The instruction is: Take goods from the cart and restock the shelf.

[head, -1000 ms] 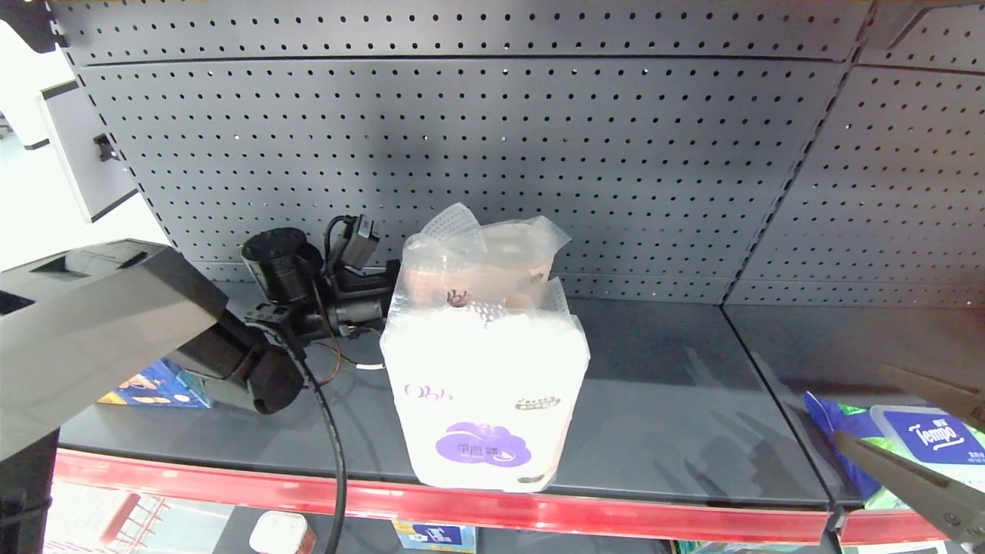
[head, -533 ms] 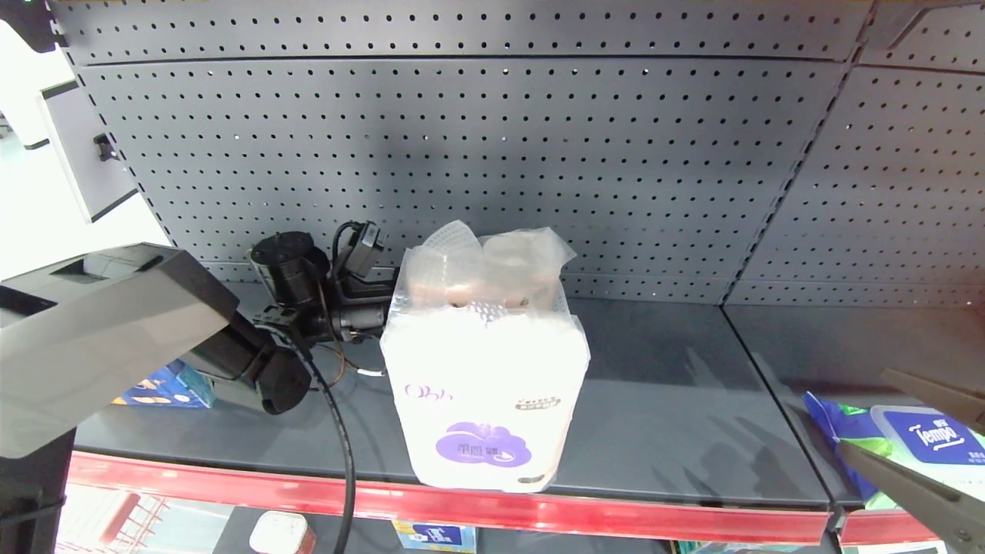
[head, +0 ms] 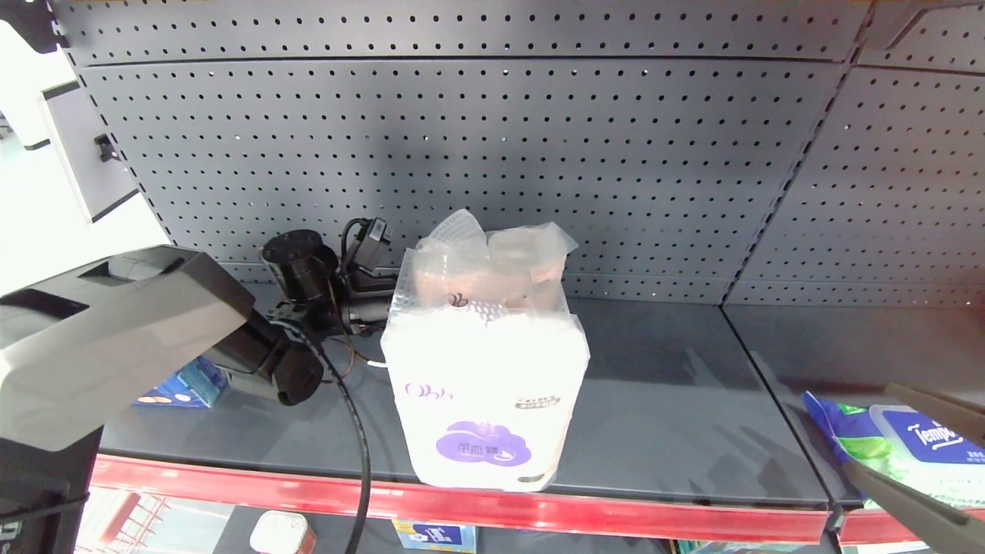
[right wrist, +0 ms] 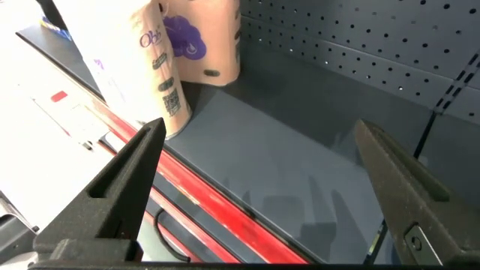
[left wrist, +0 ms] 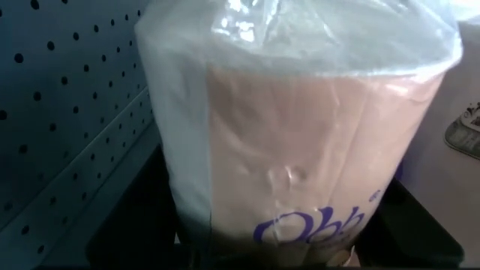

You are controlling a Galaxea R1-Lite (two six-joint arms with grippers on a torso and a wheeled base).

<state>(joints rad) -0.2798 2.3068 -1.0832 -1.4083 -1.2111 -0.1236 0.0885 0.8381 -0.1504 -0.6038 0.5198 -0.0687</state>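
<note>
Upright, tissue pack (head: pixel 485 400) on shelf (head: pixel 677 408).

A dark grey pegboard (head: pixel 492 169) forms the back wall of the shelf (head: pixel 677 385), whose flat grey board carries a red strip (head: pixel 616 517) along its front edge. An upright (head: pixel 793 177) divides it from a second pegboard bay (head: pixel 908 192) on the right. Far left, a grey panel (head: pixel 85 154) hangs before a bright white room (head: pixel 31 223).
</note>
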